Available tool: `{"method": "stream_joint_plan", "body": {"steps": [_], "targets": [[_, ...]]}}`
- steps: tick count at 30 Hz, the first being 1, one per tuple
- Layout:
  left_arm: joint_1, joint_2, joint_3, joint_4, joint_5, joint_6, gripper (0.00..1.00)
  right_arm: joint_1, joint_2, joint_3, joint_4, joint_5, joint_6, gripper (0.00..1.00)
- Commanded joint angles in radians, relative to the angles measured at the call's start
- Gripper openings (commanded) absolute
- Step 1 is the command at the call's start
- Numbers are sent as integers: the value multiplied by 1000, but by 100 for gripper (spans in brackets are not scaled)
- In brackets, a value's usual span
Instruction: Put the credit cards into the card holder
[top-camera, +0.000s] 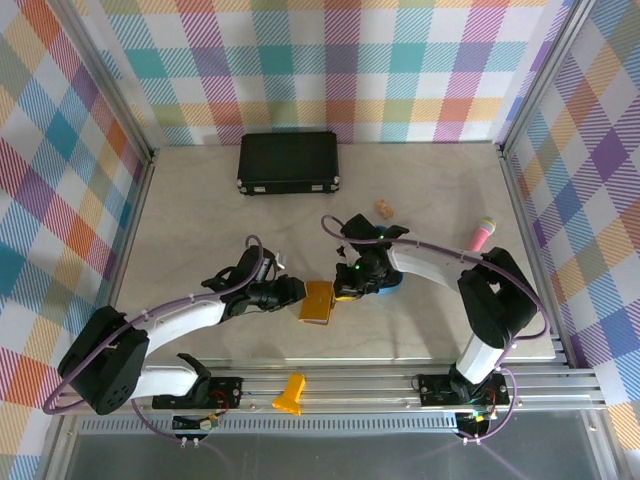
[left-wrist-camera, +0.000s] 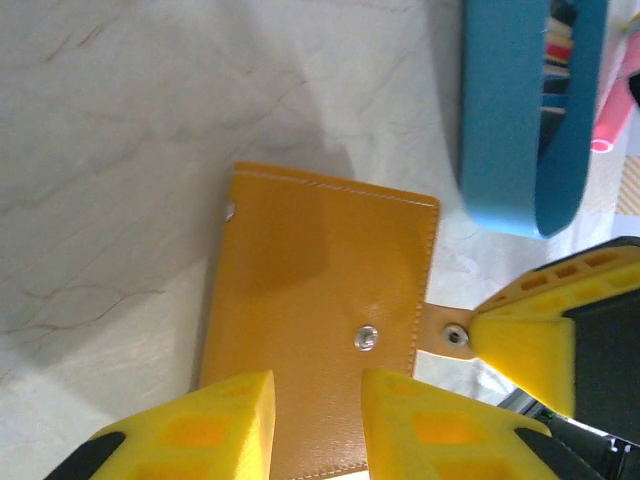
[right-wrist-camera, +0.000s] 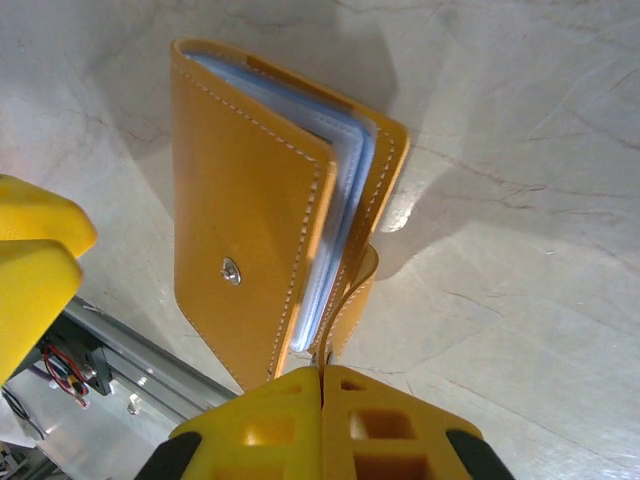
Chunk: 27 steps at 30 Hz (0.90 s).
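While tab-clamped in the closed right gripper (right-wrist-camera: 322, 385), the card holder (right-wrist-camera: 250, 200) beneath the slightly parted, empty left gripper (left-wrist-camera: 318, 425).

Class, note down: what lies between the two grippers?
The yellow wallet lies between the left gripper and the right gripper, as the top view shows; the right one pinches its snap tab.

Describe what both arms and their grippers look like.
Both arms have white shells between black joint housings: left arm, right arm. A purple cable loops along each. The left gripper and right gripper carry blocky yellow fingers with square recesses. A green light glows at the right wrist.
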Motion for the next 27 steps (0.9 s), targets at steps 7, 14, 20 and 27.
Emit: {"method": "stream_joint_plan", "body": {"steps": [7,14,20,27], "targets": [[-20,64,-28,186,76,-1,26,9,-4,33,-18,46,33,0],[-21,105,-31,229,52,4,24,7,-2,43,-29,53,16,0],[-21,136,-48,292,56,-9,24,6,0,58,-41,46,7,0],[-21,137,-70,306,37,4,23,6,8,78,-43,35,-3,0]]}}
